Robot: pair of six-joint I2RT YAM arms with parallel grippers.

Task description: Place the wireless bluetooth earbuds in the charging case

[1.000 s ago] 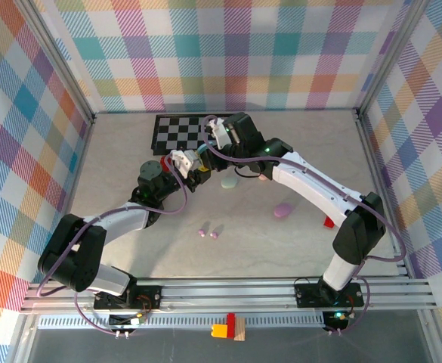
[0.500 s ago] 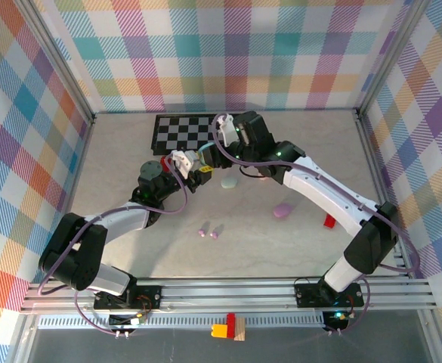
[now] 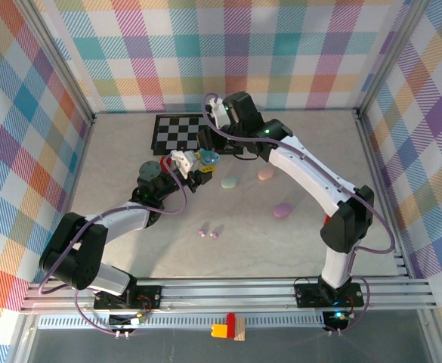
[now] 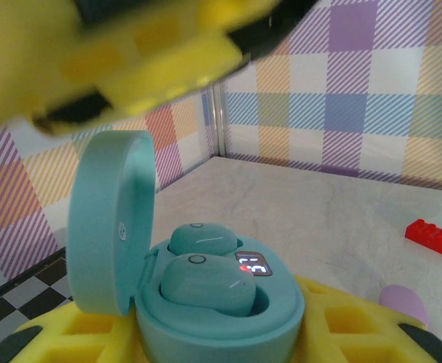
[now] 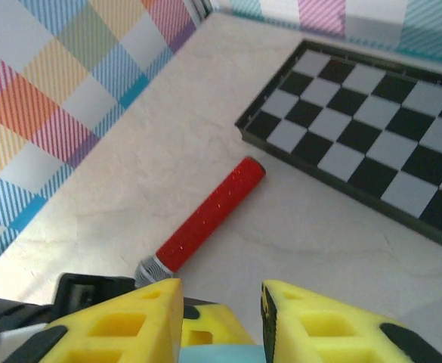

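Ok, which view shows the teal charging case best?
Left wrist: teal charging case close up, lid open, two earbuds seated inside. Top external shows a distant speck; right wrist, a teal sliver at the bottom edge.

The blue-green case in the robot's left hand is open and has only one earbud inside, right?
Not quite. The blue-green case is open and sits in the left hand, but it has two earbuds inside, not one. The second one lies just behind the first. The left wrist view shows both.
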